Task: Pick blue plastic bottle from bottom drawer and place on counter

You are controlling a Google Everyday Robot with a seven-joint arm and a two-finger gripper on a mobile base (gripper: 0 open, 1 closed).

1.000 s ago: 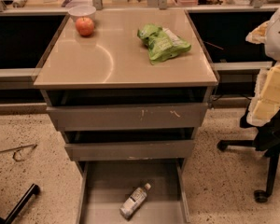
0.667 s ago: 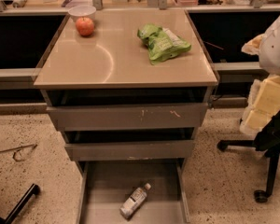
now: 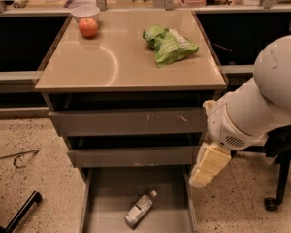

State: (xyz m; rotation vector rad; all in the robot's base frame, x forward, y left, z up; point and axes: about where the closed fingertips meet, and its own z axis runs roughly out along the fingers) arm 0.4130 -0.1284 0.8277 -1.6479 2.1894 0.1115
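Bottle [image 3: 139,208] is lying on its side on the floor of the open bottom drawer [image 3: 106,193], its white cap pointing toward the cabinet. Your gripper [image 3: 207,166] is hanging above that drawer's right wall, pointing down and apart from the bottle. It is standing fully open. Farther back, the counter [image 3: 111,67] is carrying a green snack bag [image 3: 169,44], an apple [image 3: 88,27] and a small bowl [image 3: 85,11].

Glossy beige bench [image 3: 87,67]; matt grey metal drawer [image 3: 111,198]; clear plastic bottle [image 3: 139,208]; smooth cream tool [image 3: 208,165], lower right of frame.
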